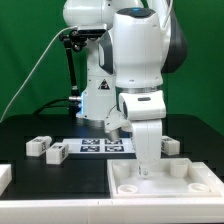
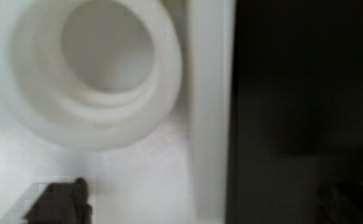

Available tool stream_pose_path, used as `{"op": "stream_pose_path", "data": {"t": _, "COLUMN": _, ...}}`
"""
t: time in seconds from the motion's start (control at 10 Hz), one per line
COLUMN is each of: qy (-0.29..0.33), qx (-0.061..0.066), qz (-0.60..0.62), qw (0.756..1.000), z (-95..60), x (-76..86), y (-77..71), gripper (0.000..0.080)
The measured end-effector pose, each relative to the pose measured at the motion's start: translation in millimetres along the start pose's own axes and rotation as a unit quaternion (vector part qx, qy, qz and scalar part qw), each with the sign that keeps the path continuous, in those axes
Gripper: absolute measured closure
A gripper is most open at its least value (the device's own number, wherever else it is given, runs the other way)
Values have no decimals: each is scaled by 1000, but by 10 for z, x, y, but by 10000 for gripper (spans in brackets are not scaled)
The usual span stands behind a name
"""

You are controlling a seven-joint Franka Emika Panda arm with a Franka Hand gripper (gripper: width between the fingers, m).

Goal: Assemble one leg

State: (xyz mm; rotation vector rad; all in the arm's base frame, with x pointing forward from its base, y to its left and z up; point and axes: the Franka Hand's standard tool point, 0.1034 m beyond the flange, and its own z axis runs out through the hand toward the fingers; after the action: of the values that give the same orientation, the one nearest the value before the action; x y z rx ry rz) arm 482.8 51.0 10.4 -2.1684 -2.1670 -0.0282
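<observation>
The wide white panel (image 1: pixel 185 186) lies at the front on the exterior view's right. My gripper (image 1: pixel 148 168) is down low over its back-left part. In the wrist view the panel (image 2: pixel 160 150) fills most of the picture, with a round stepped recess (image 2: pixel 93 70) close up. The gripper (image 2: pixel 204 208) is open: one dark fingertip (image 2: pixel 57 205) stands over the panel, the other is faint over the black table past the panel's edge. Nothing is between them. Three small white legs lie on the table: two on the left (image 1: pixel 38 146) (image 1: pixel 57 153) and one (image 1: pixel 171 145) behind the panel.
The marker board (image 1: pixel 105 147) lies flat mid-table in front of the arm's base. Another white part (image 1: pixel 5 176) shows at the left edge. The black table (image 2: pixel 311 100) lies beside the panel's edge.
</observation>
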Motion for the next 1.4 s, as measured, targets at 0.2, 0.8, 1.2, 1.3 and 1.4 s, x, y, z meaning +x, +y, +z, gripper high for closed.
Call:
{"op": "stream_pose_path", "data": {"t": 0.2, "qy": 0, "qx": 0, "qz": 0, "qw": 1000, "z": 0, "x": -2, "y": 0, "gripper": 151}}
{"op": "stream_pose_path", "data": {"t": 0.8, "qy": -18, "qx": -27, "qz": 46, "qw": 998, "z": -568, "x": 131, "y": -105, "gripper": 151}}
{"op": "stream_pose_path", "data": {"t": 1.2, "qy": -17, "qx": -30, "qz": 85, "qw": 996, "z": -581, "x": 139, "y": -131, "gripper": 151}}
{"op": "stream_pose_path", "data": {"t": 1.3, "qy": -14, "qx": -31, "qz": 130, "qw": 991, "z": -581, "x": 142, "y": -131, "gripper": 151}}
{"op": "stream_pose_path", "data": {"t": 1.4, "qy": -11, "qx": -34, "qz": 183, "qw": 982, "z": -575, "x": 154, "y": -144, "gripper": 151}}
